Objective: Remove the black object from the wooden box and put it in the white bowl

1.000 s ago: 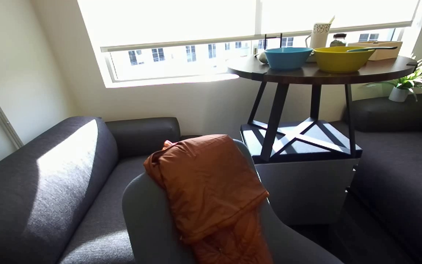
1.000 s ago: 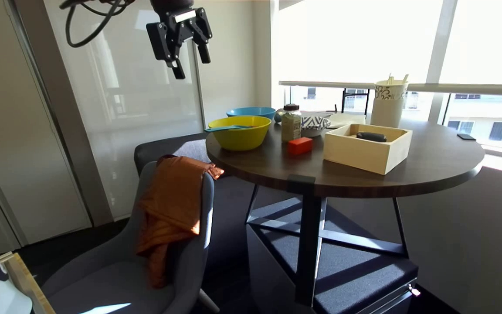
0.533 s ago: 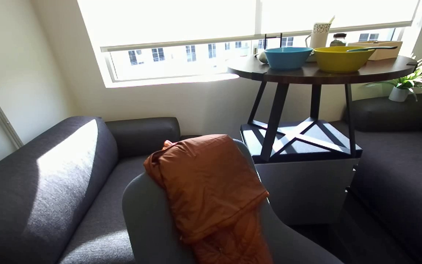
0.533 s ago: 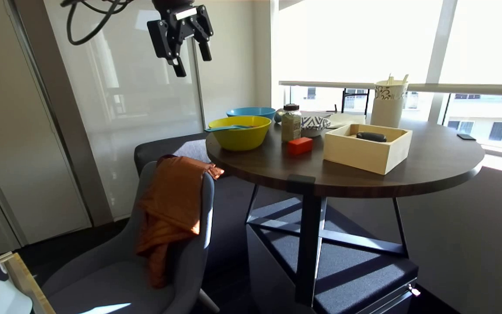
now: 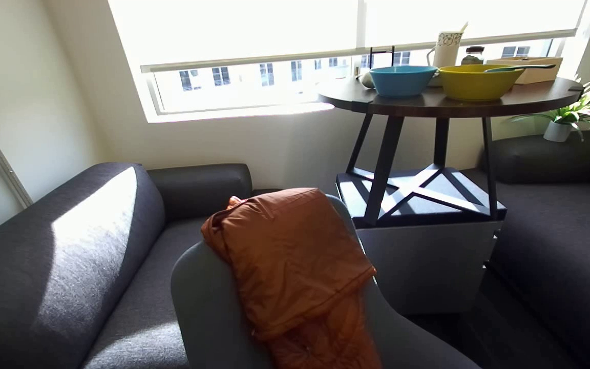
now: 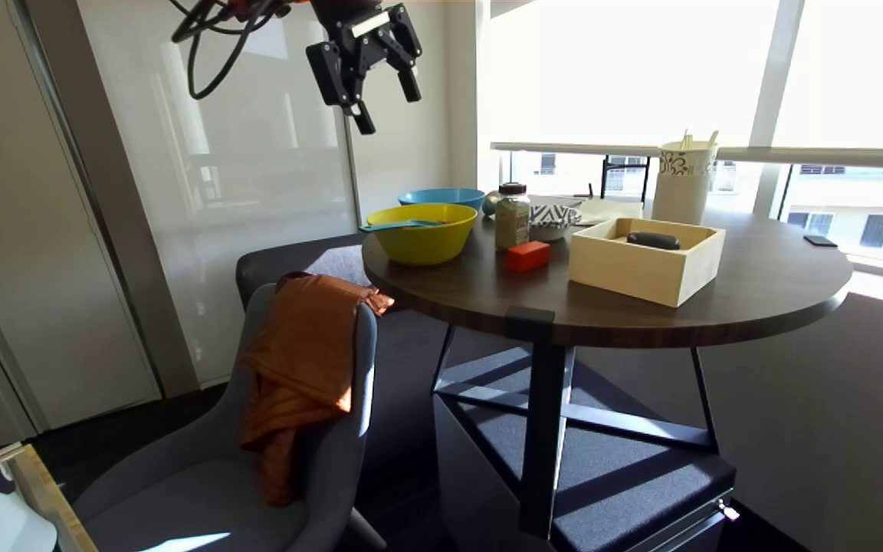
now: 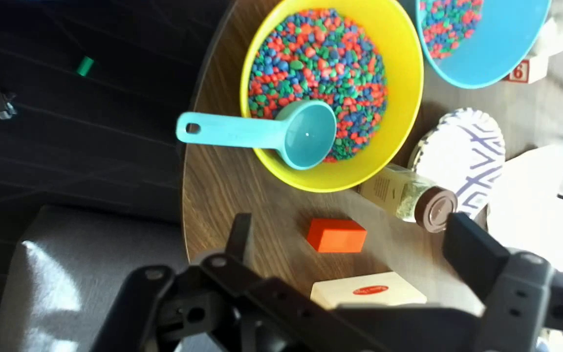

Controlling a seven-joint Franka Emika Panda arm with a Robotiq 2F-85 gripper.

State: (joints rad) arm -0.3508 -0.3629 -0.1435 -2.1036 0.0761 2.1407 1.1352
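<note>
The pale wooden box point(image 6: 625, 270) stands on the round table, with a black object point(image 6: 654, 241) lying in it. The box also shows in an exterior view point(image 5: 543, 74) behind the yellow bowl, and partly in the wrist view point(image 7: 367, 289), where the black object is hidden. The white bowl point(image 6: 555, 218) with a dark zigzag pattern sits behind the jar; it also shows in the wrist view point(image 7: 462, 151). My gripper point(image 6: 388, 107) is open and empty, high above and left of the table. In the wrist view its open fingers point(image 7: 352, 233) frame the red block.
A yellow bowl point(image 6: 422, 241) with a teal scoop, a blue bowl point(image 6: 441, 197), a spice jar point(image 6: 513, 218) and a red block point(image 6: 527, 256) stand on the dark table point(image 6: 763, 284). A tall white pitcher point(image 6: 681, 188) stands behind the box. A chair with an orange jacket point(image 6: 303, 353) is left.
My open gripper has moved right, towards the table, in an exterior view, mostly in the last half second. The things on the table have not moved.
</note>
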